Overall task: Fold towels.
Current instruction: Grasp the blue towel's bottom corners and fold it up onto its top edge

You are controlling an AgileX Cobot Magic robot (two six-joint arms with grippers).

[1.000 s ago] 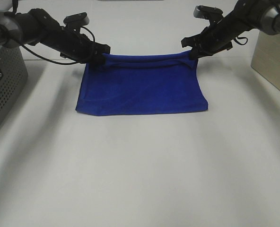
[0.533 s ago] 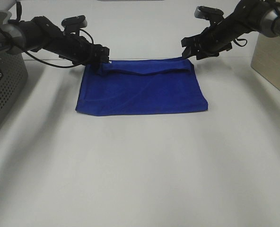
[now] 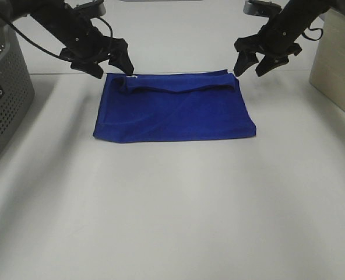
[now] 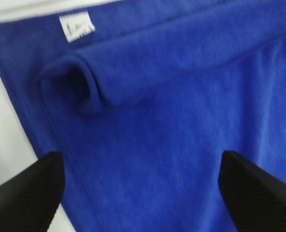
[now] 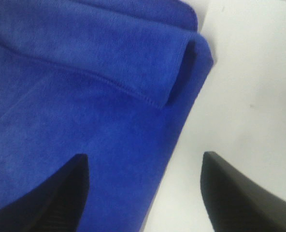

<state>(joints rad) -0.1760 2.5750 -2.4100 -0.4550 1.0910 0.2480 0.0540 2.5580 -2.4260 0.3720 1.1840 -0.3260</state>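
Note:
The royal-blue towel (image 3: pixel 175 108) lies folded on the white table (image 3: pixel 172 210), with a loose rolled flap along its far edge. My left gripper (image 3: pixel 113 65) is open and empty, raised just above the towel's far left corner. My right gripper (image 3: pixel 249 65) is open and empty above the far right corner. The left wrist view shows the towel (image 4: pixel 172 121), its rolled flap and a small white tag (image 4: pixel 77 26) between my spread fingertips (image 4: pixel 27 193). The right wrist view shows the towel's folded corner (image 5: pixel 85 96) between spread fingertips (image 5: pixel 235 198).
A grey perforated basket (image 3: pixel 3 87) stands at the left edge. A beige box (image 3: pixel 335 64) stands at the right edge. The near half of the table holds nothing but its white surface.
Both grippers have let go of the towel's far edge, opened and lifted up and back. The far edge has dropped onto the towel as a loose rolled flap.

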